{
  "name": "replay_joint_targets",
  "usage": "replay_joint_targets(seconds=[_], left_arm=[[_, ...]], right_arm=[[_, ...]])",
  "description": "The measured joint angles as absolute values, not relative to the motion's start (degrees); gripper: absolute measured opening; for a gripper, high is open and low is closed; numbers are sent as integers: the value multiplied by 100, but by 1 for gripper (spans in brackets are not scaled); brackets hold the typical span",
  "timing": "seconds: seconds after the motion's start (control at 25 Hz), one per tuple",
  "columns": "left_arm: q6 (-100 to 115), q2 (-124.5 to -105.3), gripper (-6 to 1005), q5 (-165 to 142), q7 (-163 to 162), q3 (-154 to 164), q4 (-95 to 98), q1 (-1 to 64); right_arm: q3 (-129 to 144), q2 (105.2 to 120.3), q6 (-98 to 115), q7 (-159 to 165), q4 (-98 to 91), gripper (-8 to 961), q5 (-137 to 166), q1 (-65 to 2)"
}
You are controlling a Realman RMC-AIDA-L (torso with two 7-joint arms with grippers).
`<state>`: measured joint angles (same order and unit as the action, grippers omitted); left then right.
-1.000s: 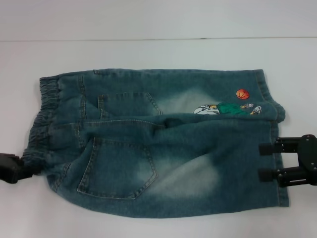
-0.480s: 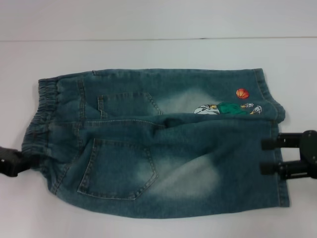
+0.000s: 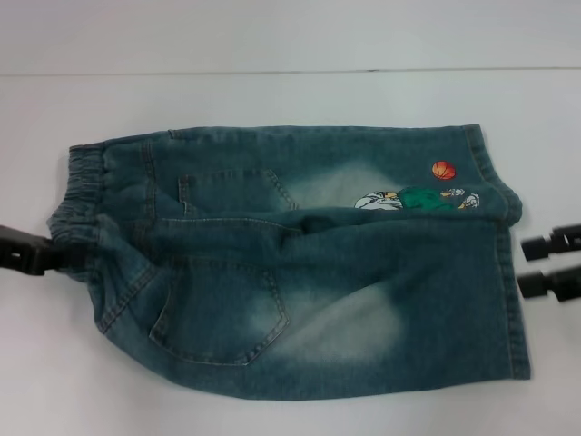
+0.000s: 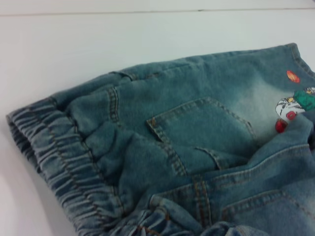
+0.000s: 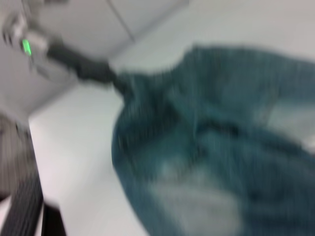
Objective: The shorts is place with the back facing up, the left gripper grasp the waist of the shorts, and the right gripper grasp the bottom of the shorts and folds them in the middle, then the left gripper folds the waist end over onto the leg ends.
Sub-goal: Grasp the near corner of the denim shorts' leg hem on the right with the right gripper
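Note:
The faded blue denim shorts (image 3: 300, 272) lie on the white table, spread out with the legs side by side, with the patch pockets up. The gathered waist (image 3: 82, 195) is at the left and the leg hems (image 3: 508, 300) at the right, near the basketball embroidery (image 3: 443, 170). My left gripper (image 3: 54, 254) is shut on the near corner of the waist, and the denim there is bunched and pulled inward. In the left wrist view the ruched waist (image 4: 59, 162) and a pocket (image 4: 202, 132) fill the picture. My right gripper (image 3: 525, 266) stands open just off the hems, touching nothing.
The white table (image 3: 290, 100) runs on behind the shorts to a far edge line. The right wrist view, blurred by motion, shows the shorts (image 5: 211, 147) and the left arm (image 5: 83, 69) beyond them.
My left gripper has moved up and inward, drawing the near waist corner with it. The right gripper has backed off to the right, away from the hems.

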<state>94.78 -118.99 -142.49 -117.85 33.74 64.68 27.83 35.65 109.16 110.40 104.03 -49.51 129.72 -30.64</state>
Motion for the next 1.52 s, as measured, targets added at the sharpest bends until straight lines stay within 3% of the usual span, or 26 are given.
replay_joint_targets(seconds=[0.56,0.84,1.52], left_arm=[[9401,-11821,74,-14256,-11969,3384,6381,2975],[9343,-11821,74,-14256,-11976,3383,6370,2984],[9353,-11844,73,-14254,-11989,3383,6372,2996]], right_arm=[[3880,11042,11234,10579,-5129,835,15542,-3694],[4322,11075,11176,10767,-4980,835,15691,-3760],[4931,11313,10836,10976,-4615,835,15958,-4019]])
